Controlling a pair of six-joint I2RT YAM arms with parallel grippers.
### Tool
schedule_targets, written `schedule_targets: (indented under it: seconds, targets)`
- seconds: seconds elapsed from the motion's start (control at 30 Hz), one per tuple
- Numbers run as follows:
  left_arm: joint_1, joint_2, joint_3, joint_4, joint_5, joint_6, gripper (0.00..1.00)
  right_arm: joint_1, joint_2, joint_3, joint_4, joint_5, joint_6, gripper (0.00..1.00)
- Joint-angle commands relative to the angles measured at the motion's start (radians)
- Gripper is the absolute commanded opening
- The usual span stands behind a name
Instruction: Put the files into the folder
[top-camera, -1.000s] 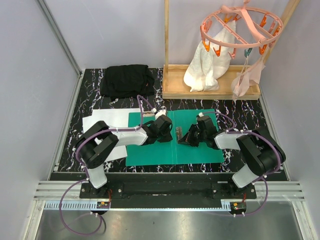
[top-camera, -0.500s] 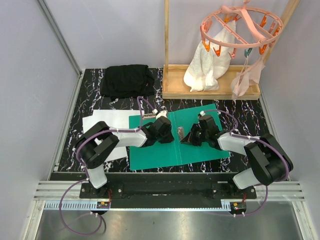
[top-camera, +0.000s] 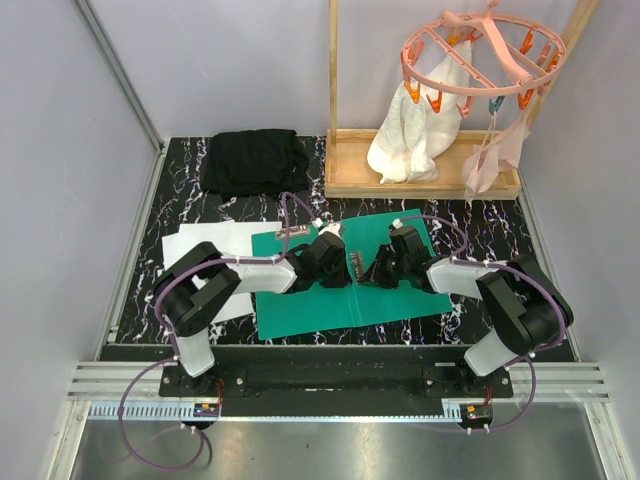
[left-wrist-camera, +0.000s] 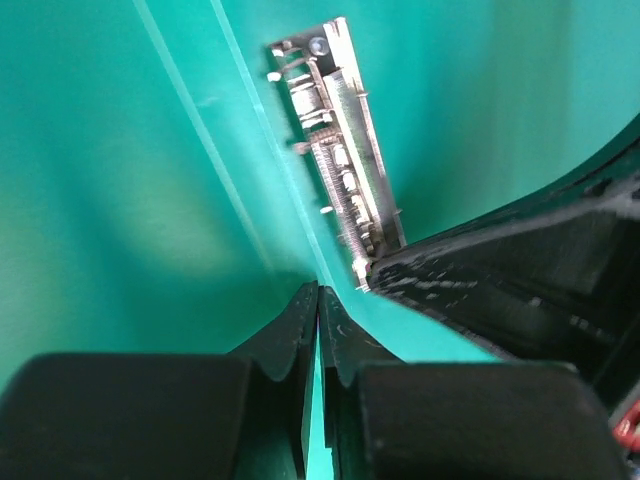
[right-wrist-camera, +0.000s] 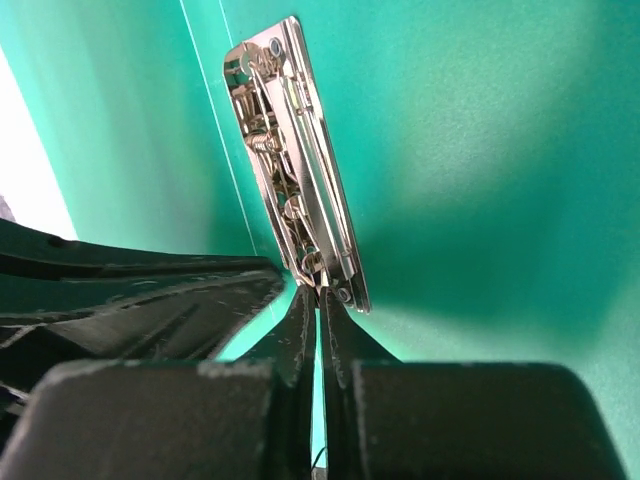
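left gripper (left-wrist-camera: 318, 296) jaws pressed together, tips on the folder (left-wrist-camera: 120, 180) crease; right gripper (right-wrist-camera: 318, 298) closed tight, tips touching the metal clip (right-wrist-camera: 300, 180)

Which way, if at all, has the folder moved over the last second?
Yes. The folder has turned counterclockwise in the top view; its far edge now slants against the front edge of the wooden tray.

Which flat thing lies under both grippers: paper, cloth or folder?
The teal-green folder, open, with its metal clip; white paper lies left, black cloth farther back.
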Motion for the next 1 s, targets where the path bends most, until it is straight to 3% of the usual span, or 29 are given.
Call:
schedule_targets:
  seconds: [0.0,0.13,0.37,0.6,0.7,0.97]
  targets:
    - [-0.004,0.083,0.051,-0.086,0.012,-0.053,0.06,0.032,0.013,0.037,-0.214,0.198,-0.054,0.0]
    - [0.002,0.11,0.042,-0.185,-0.048,-0.093,0.03,0.032,0.084,0.033,-0.263,0.285,-0.019,0.0]
    - [0.077,0.091,-0.077,-0.13,0.001,-0.127,0.02,0.031,0.229,-0.003,-0.177,0.299,0.012,0.0]
    - [0.079,0.097,-0.081,-0.124,0.004,-0.115,0.01,0.028,0.068,0.02,-0.223,0.295,-0.025,0.0]
    - [0.079,0.094,-0.085,-0.121,0.003,-0.108,0.0,0.0,0.011,0.045,-0.223,0.223,-0.051,0.0]
    - [0.059,0.086,-0.079,-0.1,0.035,-0.067,0.0,-0.015,-0.004,0.109,-0.197,0.105,-0.113,0.0]
